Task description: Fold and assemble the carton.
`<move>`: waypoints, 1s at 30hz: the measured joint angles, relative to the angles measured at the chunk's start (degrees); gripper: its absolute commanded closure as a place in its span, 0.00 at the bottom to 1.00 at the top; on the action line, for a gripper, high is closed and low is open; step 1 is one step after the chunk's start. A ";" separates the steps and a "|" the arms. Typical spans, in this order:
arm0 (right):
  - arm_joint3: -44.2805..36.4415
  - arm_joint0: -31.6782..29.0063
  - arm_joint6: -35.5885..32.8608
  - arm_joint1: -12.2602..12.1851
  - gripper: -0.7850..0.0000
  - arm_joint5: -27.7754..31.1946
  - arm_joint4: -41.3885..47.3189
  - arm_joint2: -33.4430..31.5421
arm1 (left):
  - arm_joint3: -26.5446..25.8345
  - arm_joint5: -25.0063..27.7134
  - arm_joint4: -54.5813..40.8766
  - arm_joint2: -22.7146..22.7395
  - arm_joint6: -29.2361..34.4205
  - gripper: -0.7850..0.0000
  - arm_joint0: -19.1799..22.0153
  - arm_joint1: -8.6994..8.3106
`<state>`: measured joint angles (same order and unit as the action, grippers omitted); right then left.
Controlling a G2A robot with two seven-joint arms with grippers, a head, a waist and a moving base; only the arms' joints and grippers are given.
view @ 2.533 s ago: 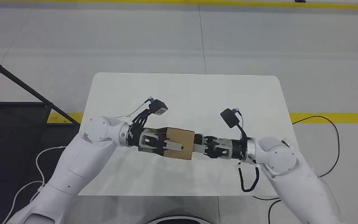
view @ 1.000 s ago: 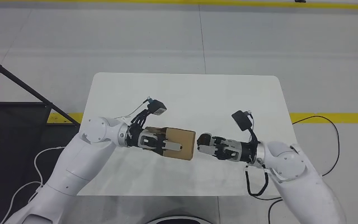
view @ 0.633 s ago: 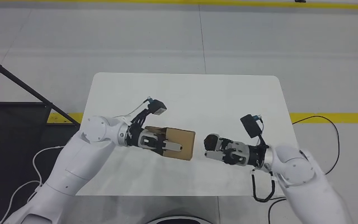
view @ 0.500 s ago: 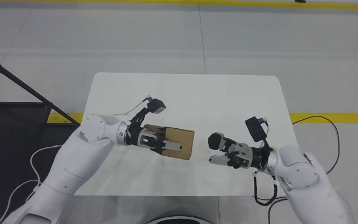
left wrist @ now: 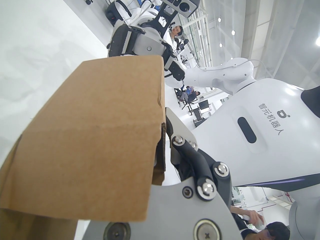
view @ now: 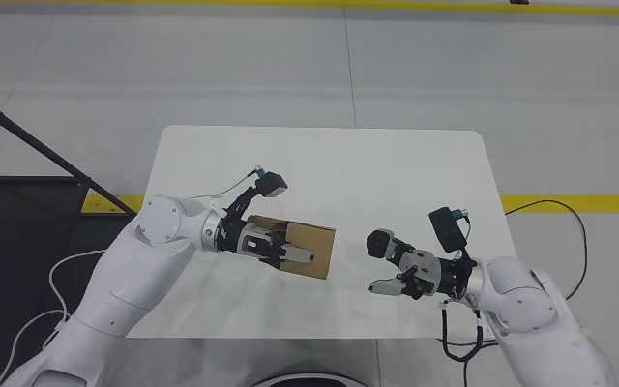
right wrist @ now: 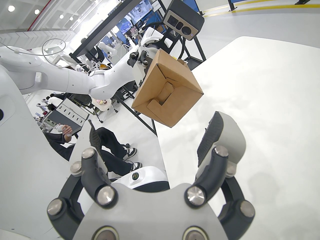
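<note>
The carton point(view: 308, 250) is hanging over the table point(view: 387, 164), clamped by the left gripper point(view: 288, 253). Its end flaps point(right wrist: 162, 96) are looking only loosely tucked and could be springing open, since the right gripper point(view: 385, 264) is standing apart, jaws spread and empty.

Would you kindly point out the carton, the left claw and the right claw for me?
carton point(view: 319, 239): top view, its brown upper face.
left claw point(view: 298, 253): top view, where it clamps the carton.
right claw point(view: 380, 264): top view, the open gap midway between its fingertips.
</note>
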<state>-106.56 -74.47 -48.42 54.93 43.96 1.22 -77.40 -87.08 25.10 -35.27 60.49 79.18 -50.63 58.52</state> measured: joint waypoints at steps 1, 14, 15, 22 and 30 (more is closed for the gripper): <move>0.00 0.00 0.00 0.00 0.00 0.00 0.00 0.00 | 0.00 0.00 0.00 0.00 0.00 1.00 0.00 0.00; 0.00 0.00 0.00 0.00 0.00 0.00 0.00 0.00 | 0.00 0.00 0.00 0.00 0.00 1.00 0.00 0.00; 0.00 0.00 0.00 0.00 0.00 0.00 0.00 0.00 | 0.00 0.00 0.00 0.00 0.00 1.00 0.00 0.00; 0.00 0.00 0.00 0.00 0.00 0.00 0.00 0.00 | -1.02 -0.48 0.83 0.02 -1.49 1.00 -0.68 0.00; 0.00 0.00 0.00 0.00 0.00 0.00 0.00 0.00 | -3.04 -1.09 5.02 1.26 -3.89 1.00 -1.78 -0.33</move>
<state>-106.56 -74.47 -48.42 54.93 43.96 1.22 -77.40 -90.12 24.02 -30.25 61.75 75.28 -52.41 58.19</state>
